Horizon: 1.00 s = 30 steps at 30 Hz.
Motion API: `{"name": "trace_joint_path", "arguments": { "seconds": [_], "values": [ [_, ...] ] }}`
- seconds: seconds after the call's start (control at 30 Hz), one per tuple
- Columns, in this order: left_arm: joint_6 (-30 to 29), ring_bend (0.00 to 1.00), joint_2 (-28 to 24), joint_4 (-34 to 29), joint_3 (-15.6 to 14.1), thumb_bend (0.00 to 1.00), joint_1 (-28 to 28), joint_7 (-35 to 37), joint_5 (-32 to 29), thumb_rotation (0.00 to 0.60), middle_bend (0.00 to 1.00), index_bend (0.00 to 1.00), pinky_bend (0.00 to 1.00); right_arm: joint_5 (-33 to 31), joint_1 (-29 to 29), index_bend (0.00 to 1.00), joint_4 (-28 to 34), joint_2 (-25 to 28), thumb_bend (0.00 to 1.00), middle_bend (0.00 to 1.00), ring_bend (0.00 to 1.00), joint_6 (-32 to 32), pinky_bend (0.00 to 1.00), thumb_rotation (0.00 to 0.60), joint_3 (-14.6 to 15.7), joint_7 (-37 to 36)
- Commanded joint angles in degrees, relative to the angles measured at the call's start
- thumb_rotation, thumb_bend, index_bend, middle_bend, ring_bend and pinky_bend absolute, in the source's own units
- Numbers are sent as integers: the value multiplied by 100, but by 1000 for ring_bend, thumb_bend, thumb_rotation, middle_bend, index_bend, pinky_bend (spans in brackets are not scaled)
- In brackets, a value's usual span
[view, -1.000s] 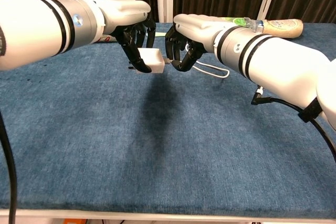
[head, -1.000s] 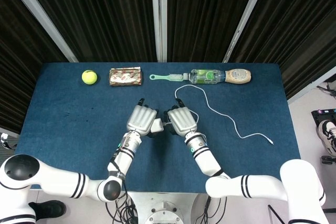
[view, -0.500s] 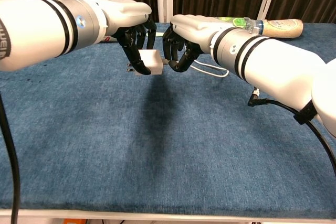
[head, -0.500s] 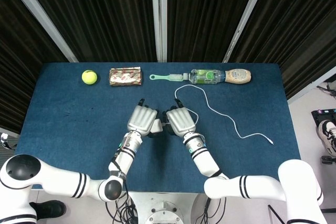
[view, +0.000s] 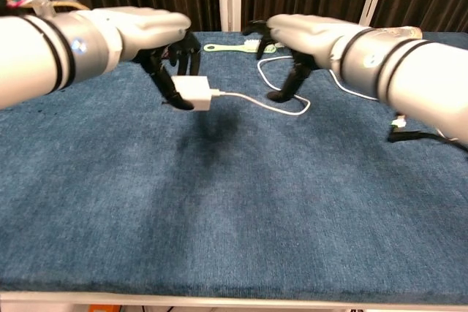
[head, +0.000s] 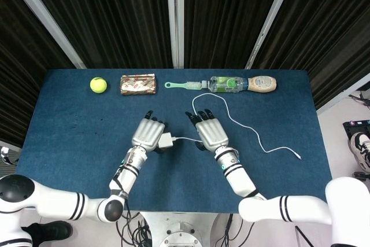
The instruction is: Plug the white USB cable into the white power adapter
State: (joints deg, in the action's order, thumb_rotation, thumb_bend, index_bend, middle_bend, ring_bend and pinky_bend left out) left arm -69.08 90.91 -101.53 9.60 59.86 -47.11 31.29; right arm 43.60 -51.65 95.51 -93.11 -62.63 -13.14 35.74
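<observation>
My left hand point(head: 149, 133) grips the white power adapter point(head: 166, 142) and holds it a little above the blue table point(head: 69, 137). The white USB cable point(head: 243, 126) has its plug seated in the adapter's right side. In the chest view the adapter point(view: 191, 93) hangs under my left hand point(view: 161, 42), and the cable point(view: 252, 100) leaves it to the right. My right hand point(head: 212, 133) hovers just right of the plug with fingers spread and holds nothing. It also shows in the chest view as the right hand point(view: 303, 34), above the cable's loop.
Along the table's far edge lie a tennis ball point(head: 98, 85), a foil snack packet point(head: 138, 84), a green brush point(head: 186, 85) and a bottle point(head: 243, 84). The cable's free end point(head: 298, 156) lies at the right.
The right hand has let go of the cable's plug, spread its fingers and drawn off to the right. The left hand has shifted slightly left with the adapter, the plug staying in it.
</observation>
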Motion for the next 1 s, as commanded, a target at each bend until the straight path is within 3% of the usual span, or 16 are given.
{"name": "trace_joint_path", "arguments": {
  "seconds": [0.03,0.1,0.23,0.4,0.57,0.67,0.83,1.0],
  "values": [
    [201,238,-2,228,-151,167,-135,176,94,544,384,350,54,48,247,0,280,364,162,158,56,-78,0,600,116,-168],
    [310,198,37,371,-174,163,-152,208,66,583,344,284,26,135,364,0,375,512,156,153,55,-67,0,600,138,-370],
    [343,167,-10,447,-170,160,-259,399,233,600,296,226,23,429,567,0,521,812,153,152,55,-113,0,600,223,-634],
    [57,167,-562,373,-337,159,-725,1000,1065,600,291,223,19,959,929,0,732,1366,175,163,56,-317,0,600,344,-1046],
    [-609,167,-1557,393,-673,159,-1711,2465,2390,600,292,223,7,1903,1500,31,870,2356,301,174,56,-415,0,600,758,-1779],
    [-1049,167,-2037,703,-995,159,-2412,3481,3094,600,292,224,4,2655,1979,44,737,2836,311,171,56,-750,0,600,1026,-2517],
    [-1812,167,-2423,977,-1382,159,-3343,4255,3721,600,292,226,4,3477,2774,58,334,3177,312,171,56,-1601,0,600,1376,-3457],
    [-2758,167,-2500,1003,-1594,159,-4295,4583,4088,600,292,226,4,3806,3582,59,31,3330,312,170,55,-2424,0,600,1629,-4081]
  ]
}}
